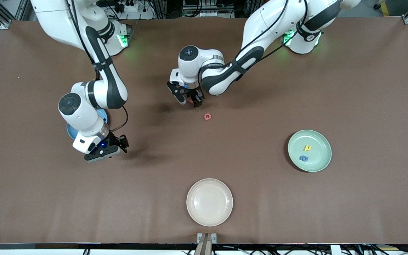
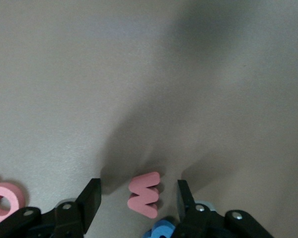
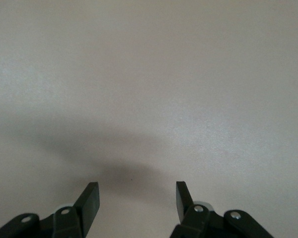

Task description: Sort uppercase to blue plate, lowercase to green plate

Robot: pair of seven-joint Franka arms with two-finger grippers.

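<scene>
My left gripper (image 1: 189,100) is low over the table's middle and open. A small red w (image 2: 145,194) lies on the table between its fingers (image 2: 92,199), untouched; it barely shows in the front view (image 1: 191,101). A blue letter (image 2: 164,230) lies beside it, mostly hidden. The red G (image 1: 208,116) lies close by, nearer the front camera, and shows in the left wrist view (image 2: 2,201). The green plate (image 1: 317,163) holds a yellow letter (image 1: 307,147) and a blue letter (image 1: 303,158). The blue plate (image 1: 70,132) is mostly hidden under the right arm. My right gripper (image 1: 123,143) is open and empty beside it (image 3: 136,198).
A cream plate (image 1: 209,216) sits near the table's front edge, in the middle. The green plate lies toward the left arm's end, the blue plate toward the right arm's end. Bare brown table lies between them.
</scene>
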